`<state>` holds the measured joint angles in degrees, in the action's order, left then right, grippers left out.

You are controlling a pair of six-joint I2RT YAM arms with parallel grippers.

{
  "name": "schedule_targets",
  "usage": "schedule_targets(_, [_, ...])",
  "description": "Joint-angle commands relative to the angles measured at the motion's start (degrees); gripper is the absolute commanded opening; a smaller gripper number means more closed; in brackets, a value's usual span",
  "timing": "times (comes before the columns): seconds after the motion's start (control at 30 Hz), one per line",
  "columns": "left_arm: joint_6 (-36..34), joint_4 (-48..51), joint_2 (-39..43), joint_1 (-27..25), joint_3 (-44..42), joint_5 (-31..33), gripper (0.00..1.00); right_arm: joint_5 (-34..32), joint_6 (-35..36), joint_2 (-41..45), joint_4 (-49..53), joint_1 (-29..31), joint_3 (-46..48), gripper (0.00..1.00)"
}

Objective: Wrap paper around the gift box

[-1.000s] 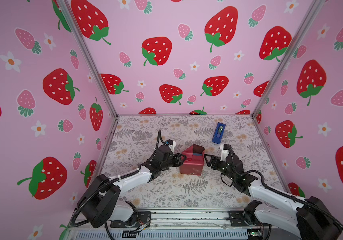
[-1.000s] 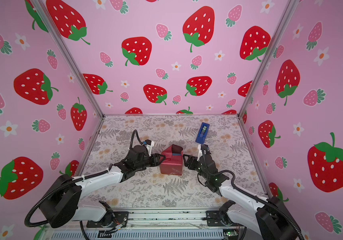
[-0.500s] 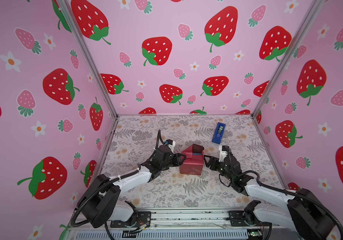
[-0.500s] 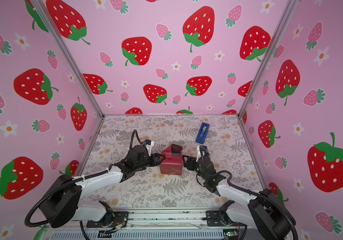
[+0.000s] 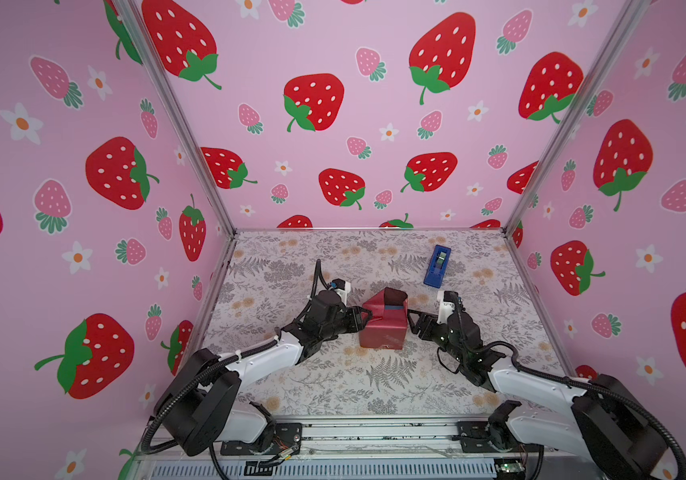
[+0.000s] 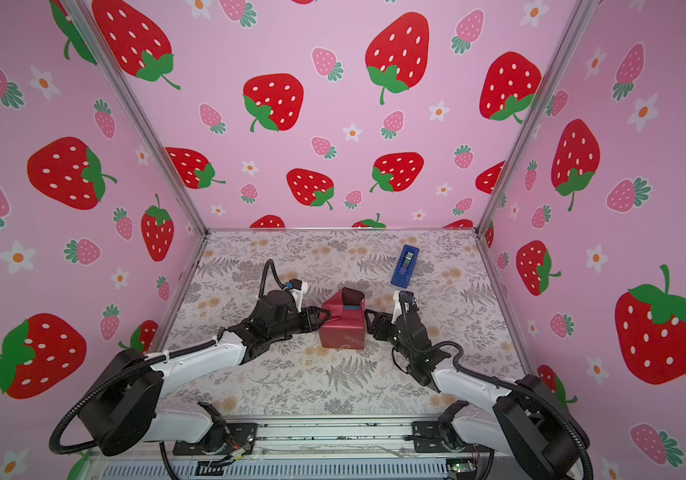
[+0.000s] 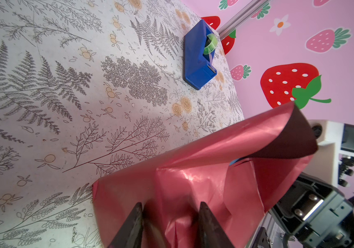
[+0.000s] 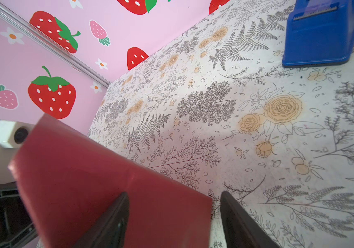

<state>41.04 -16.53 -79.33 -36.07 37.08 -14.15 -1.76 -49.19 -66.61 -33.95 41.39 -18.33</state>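
Paper (image 5: 383, 330) swaddles the gift box (image 5: 394, 308) at the tabletop (image 5: 333, 386) centre, top flap up, blue sliver showing. Tape dispenser (image 5: 437, 266) lies behind. Left pincer (image 5: 365, 320) straddles a puckered side fold; we cannot tell whether it pinches. Right pincer (image 5: 413, 322) spread, just beside the opposite side.

No legible text, no labels or numbers (walls (image 5: 250, 62) bear only pictures)
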Motion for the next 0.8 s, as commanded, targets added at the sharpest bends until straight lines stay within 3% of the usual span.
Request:
schedule_targets(0.0, [-0.3,11.0,-2.9,-0.5,-1.7,-0.3,0.43,0.8,0.3,2.1,-3.3,1.2,1.0,0.68])
schedule_targets(0.17, [-0.2,11.0,-3.0,-0.5,-1.7,-0.3,0.43,0.3,0.8,3.4,-3.0,1.2,1.2,0.68])
schedule_targets(0.77, [-0.7,11.2,-4.1,-0.5,-1.1,-1.3,0.43,5.3,-0.6,-8.8,0.9,1.2,-4.1,0.68])
